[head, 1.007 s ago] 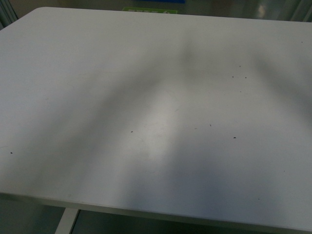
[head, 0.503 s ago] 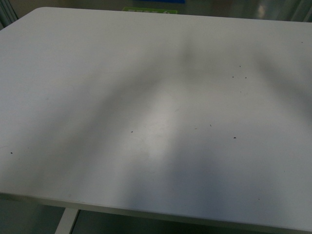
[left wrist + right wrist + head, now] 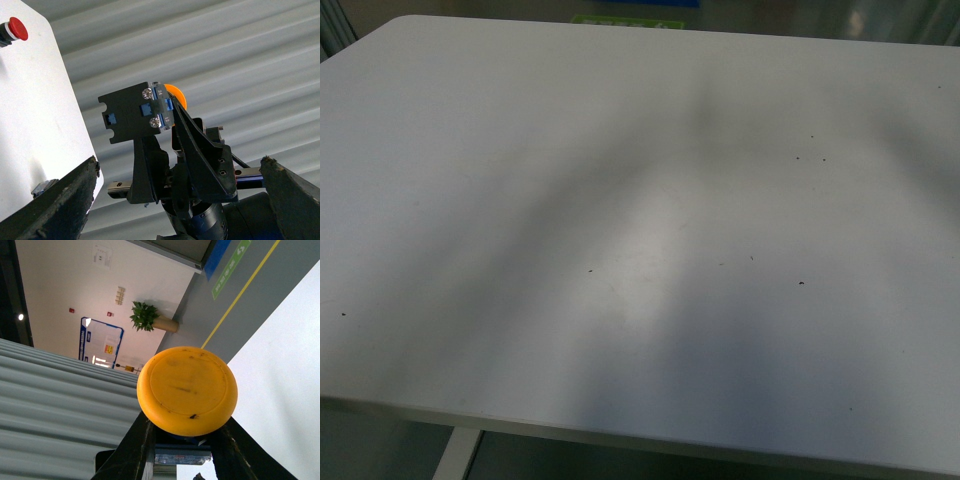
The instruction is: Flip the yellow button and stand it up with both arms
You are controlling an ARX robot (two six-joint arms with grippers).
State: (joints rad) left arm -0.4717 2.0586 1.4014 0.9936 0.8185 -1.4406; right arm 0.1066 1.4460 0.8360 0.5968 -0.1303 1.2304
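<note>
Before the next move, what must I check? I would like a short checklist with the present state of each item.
1. Right end effector shut on the yellow button: ok, fingers clamp it below the cap.
2. Left end effector open for a second grip: ok, fingers wide apart.
3. Button body exposed to grip: ok, it juts out beyond the holding fingers.
4. Button off the table: ok, the front view shows none on it.
5. Red button clear of the path: cannot tell.
</note>
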